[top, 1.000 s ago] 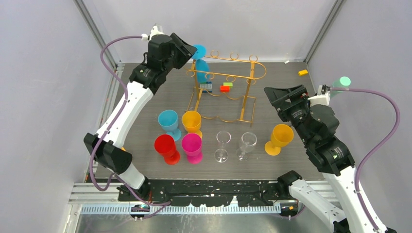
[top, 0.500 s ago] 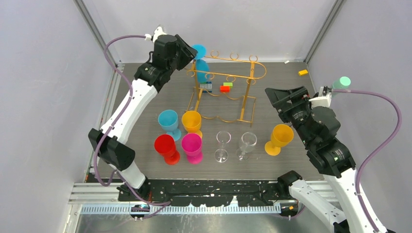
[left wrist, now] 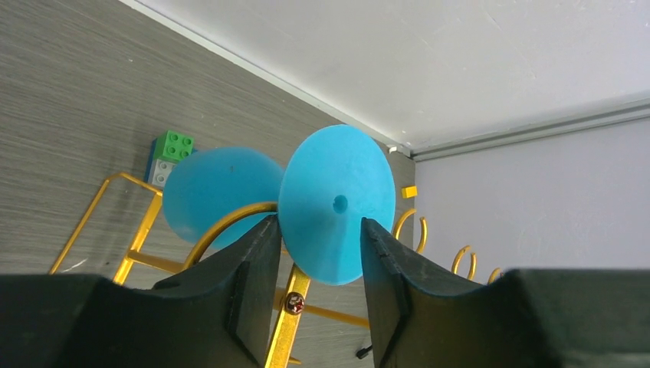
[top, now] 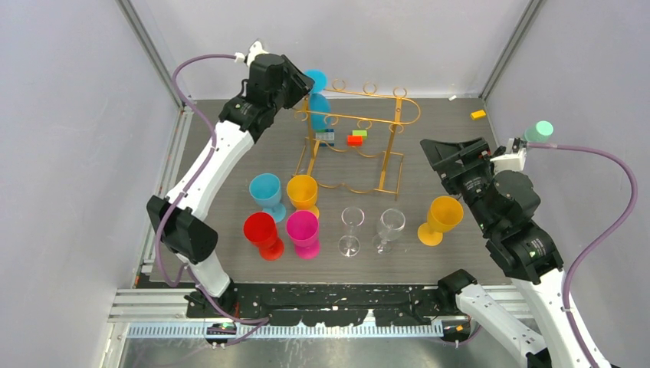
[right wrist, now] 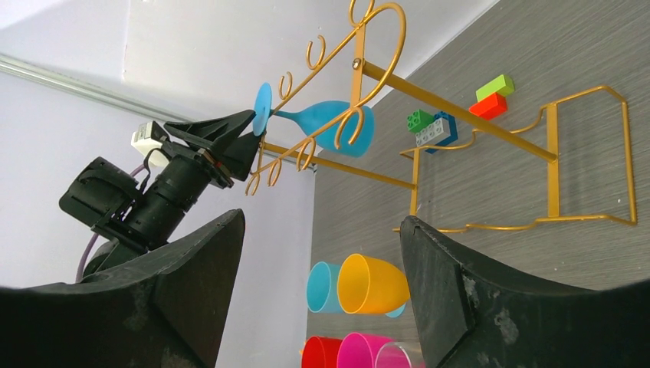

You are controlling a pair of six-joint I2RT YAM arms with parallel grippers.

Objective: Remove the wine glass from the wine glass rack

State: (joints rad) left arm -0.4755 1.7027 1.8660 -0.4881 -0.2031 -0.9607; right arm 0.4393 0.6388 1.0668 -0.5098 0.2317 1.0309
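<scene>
Left arm (top: 222, 146) swung closer to rack (top: 395, 142) | left pincer (left wrist: 318, 226) part-open, blue glass (left wrist: 337, 203) foot just ahead of it | right pincer (right wrist: 322, 222) wide open

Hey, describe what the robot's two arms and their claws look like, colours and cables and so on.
Both the left arm and right arm have white links between bulky black joints. A purple cable loops along each, and a mint-green cap sits at the right wrist. The left claw and right claw are matte black, each with two wedge-shaped fingers.
</scene>
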